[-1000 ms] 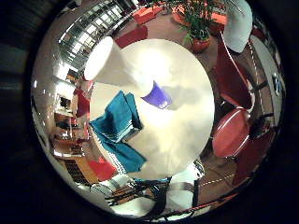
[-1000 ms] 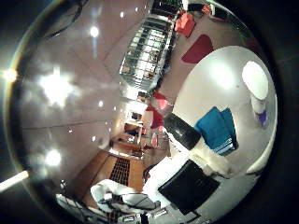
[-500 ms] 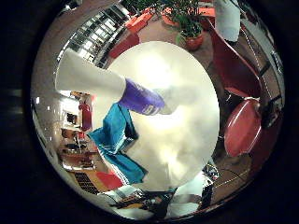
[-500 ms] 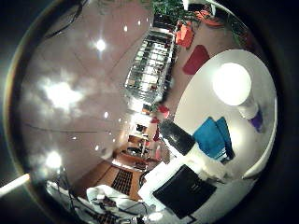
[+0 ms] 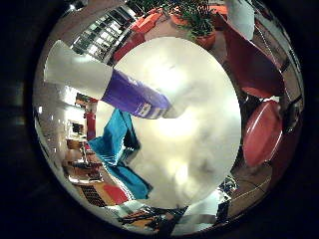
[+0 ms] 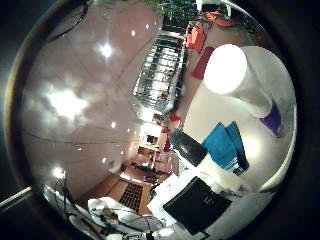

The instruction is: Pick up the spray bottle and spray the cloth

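A spray bottle (image 5: 112, 86) with a white top and a purple body stands on a round white table (image 5: 204, 134); it looms large in the right little finger side palm view, close to the palm. A teal cloth (image 5: 114, 151) lies crumpled on the table right beside the bottle. The right thumb side palm view shows the bottle's white top (image 6: 238, 72) and the cloth (image 6: 226, 148) beyond my right hand (image 6: 200, 195), whose white and black fingers reach out relaxed towards the table. The hand is open, a little away from the bottle, and holds nothing.
Red chairs (image 5: 262, 132) stand around the table's edge, and another red chair (image 5: 249, 62) is beside them. A potted plant (image 5: 195, 18) stands on the floor beyond the table. A large gridded window wall is far off.
The hand has moved closer to the bottle: the bottle has grown larger in both palm views. The bottle and the cloth have stayed in place on the table.
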You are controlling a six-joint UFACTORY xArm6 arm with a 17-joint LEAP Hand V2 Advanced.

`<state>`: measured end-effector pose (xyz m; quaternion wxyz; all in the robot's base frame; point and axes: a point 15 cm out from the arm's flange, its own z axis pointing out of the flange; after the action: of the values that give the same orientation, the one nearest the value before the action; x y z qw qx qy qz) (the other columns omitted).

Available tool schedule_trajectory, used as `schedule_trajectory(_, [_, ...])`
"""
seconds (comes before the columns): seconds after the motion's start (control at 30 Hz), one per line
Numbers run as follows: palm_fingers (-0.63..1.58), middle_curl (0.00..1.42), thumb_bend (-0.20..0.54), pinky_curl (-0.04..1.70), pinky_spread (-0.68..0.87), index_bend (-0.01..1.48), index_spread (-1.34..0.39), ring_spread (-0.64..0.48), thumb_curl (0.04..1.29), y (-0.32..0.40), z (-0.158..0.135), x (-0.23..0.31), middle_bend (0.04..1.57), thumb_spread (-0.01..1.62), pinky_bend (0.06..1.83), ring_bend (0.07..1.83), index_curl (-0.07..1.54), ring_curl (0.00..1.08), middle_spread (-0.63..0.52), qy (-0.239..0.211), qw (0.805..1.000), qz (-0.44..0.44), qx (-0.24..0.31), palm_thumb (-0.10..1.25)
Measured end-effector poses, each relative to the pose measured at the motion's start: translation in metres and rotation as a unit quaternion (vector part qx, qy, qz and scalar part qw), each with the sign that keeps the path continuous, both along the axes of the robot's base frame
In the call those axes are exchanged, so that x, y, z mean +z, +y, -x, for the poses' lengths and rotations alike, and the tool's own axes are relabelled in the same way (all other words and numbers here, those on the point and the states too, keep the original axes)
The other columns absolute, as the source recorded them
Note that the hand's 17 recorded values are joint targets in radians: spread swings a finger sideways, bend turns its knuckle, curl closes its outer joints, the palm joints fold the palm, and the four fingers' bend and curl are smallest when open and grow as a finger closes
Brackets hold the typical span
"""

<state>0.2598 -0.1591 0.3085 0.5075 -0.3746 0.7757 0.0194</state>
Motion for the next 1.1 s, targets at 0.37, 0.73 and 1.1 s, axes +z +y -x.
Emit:
schedule_trajectory(0.37, [0.22,0.4,-0.023,0.29,0.39,0.16,-0.11,0.19,0.35,-0.024,0.001,-0.006,0.29,1.07,0.37,0.46,0.29,0.3,0.12,-0.037,0.999,-0.012,-0.027,0.61])
schedule_trajectory(0.73, [0.22,0.4,-0.023,0.29,0.39,0.16,-0.11,0.18,0.35,-0.037,0.002,-0.02,0.29,1.07,0.38,0.48,0.3,0.3,0.11,-0.032,0.999,-0.003,-0.038,0.62])
schedule_trajectory(1.1, [0.24,0.4,-0.023,0.28,0.38,0.16,-0.11,0.18,0.35,-0.016,0.002,-0.047,0.31,1.06,0.37,0.5,0.31,0.3,0.09,-0.023,0.998,-0.037,-0.033,0.64])
